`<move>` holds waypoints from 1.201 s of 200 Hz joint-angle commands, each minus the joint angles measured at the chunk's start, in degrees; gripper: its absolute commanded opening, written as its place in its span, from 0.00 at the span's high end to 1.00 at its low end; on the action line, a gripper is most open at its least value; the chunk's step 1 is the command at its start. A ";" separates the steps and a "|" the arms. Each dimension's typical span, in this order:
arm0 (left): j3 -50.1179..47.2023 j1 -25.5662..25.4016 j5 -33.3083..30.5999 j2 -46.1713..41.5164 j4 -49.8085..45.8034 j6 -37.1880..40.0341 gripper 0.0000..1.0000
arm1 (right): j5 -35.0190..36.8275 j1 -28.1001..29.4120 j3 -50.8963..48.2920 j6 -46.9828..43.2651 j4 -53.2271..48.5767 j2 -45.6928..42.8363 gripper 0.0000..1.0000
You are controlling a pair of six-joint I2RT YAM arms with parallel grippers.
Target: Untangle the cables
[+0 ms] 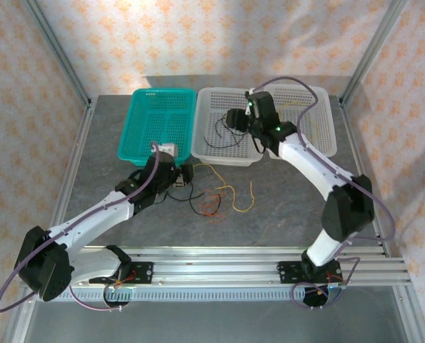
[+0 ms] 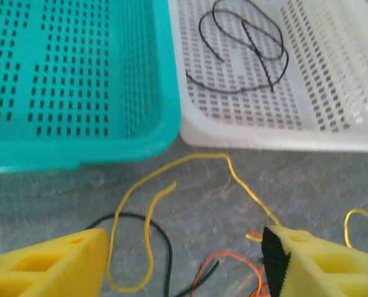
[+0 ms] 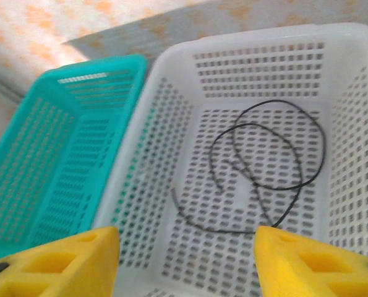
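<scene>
The cables lie loose on the grey table: a yellow one (image 1: pixel 230 190) (image 2: pixel 148 204), an orange one (image 1: pixel 211 205) (image 2: pixel 233 263) and a black one (image 1: pixel 193 200) (image 2: pixel 162 238), crossing each other. My left gripper (image 1: pixel 178 177) (image 2: pixel 184 266) stands open well above them, with the strands below its yellow fingers (image 2: pixel 47 266) and untouched. Another black cable (image 1: pixel 223 133) (image 3: pixel 264 167) (image 2: pixel 245 49) lies coiled inside the white basket (image 1: pixel 226 158) (image 3: pixel 245 37). My right gripper (image 1: pixel 235 120) (image 3: pixel 187 260) hangs open above it, holding nothing.
A teal basket (image 1: pixel 130 136) (image 2: pixel 78 151) (image 3: pixel 78 68) stands left of the white one, touching it. A second white basket (image 1: pixel 319 136) sits at the back right under the right arm. Metal rails run along the table's near edge (image 1: pixel 219 257).
</scene>
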 commanded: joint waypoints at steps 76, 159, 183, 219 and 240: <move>-3.21 -2.75 -7.41 10.20 6.70 2.61 0.43 | -1.46 3.63 -22.50 -0.52 8.10 -24.43 0.41; -0.51 -3.49 -11.86 15.86 6.39 5.04 0.77 | 2.16 3.63 -25.89 -0.83 5.95 -28.96 0.42; -0.78 -4.96 -11.34 13.47 5.00 5.24 0.88 | 4.10 3.63 -26.95 -0.57 6.47 -30.10 0.45; -0.49 -8.44 -12.15 8.44 0.59 4.23 1.00 | 4.62 3.63 -27.68 -0.15 6.82 -30.00 0.48; -0.33 -9.37 -12.46 4.66 -1.94 3.99 1.00 | 4.79 3.63 -29.37 1.07 8.15 -30.67 0.45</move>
